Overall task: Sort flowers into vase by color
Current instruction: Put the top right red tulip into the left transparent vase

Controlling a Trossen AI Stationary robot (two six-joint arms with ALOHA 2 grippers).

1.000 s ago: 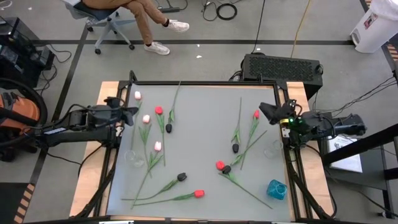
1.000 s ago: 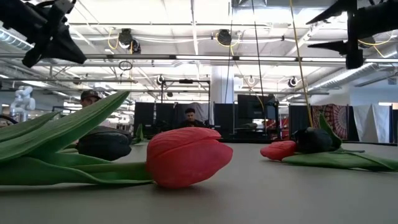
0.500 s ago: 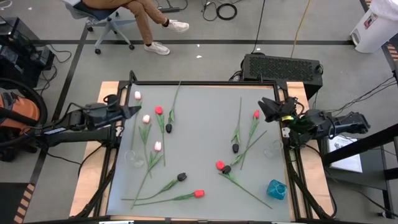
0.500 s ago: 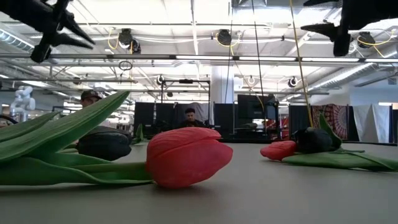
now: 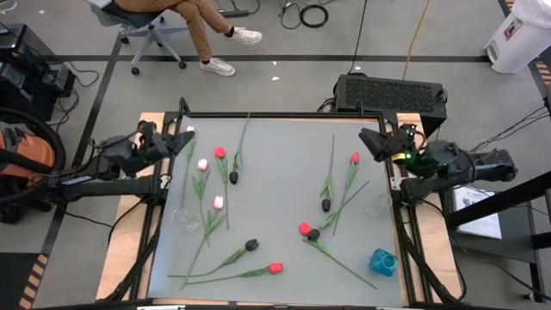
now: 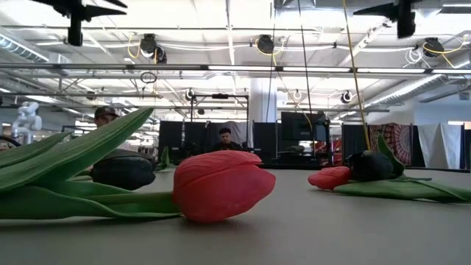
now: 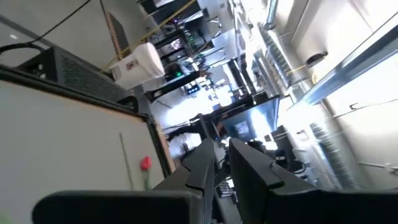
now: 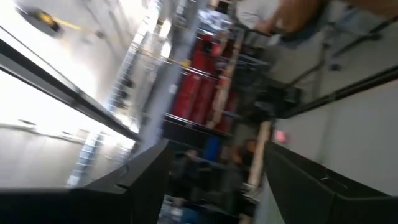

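Several flowers lie flat on the grey table (image 5: 275, 138): pink heads (image 5: 202, 164) and a red one (image 5: 219, 152) at the left, black ones (image 5: 251, 244), and red ones (image 5: 275, 268) (image 5: 355, 158) toward the front and right. The front red head (image 6: 221, 184) lies large in the middle of the low view. My left gripper (image 5: 183, 140) (image 7: 222, 168) hangs high over the far left edge, pointing level, its fingers nearly together with nothing between them. My right gripper (image 5: 368, 138) (image 8: 211, 180) hangs high over the far right edge, wide open and holding nothing. Neither touches a flower.
A clear glass (image 5: 183, 218) stands at the left edge, another clear glass (image 5: 379, 205) at the right edge, and a blue vase (image 5: 383, 262) at the front right. A black box (image 5: 392, 93) sits behind the table. A person sits on a chair (image 5: 155, 26) beyond.
Both grippers have risen well above the table, toward the top of the low view. My left gripper has tipped up from slanting downward to level and has rolled. My right gripper has kept its wide opening. No flower has moved.
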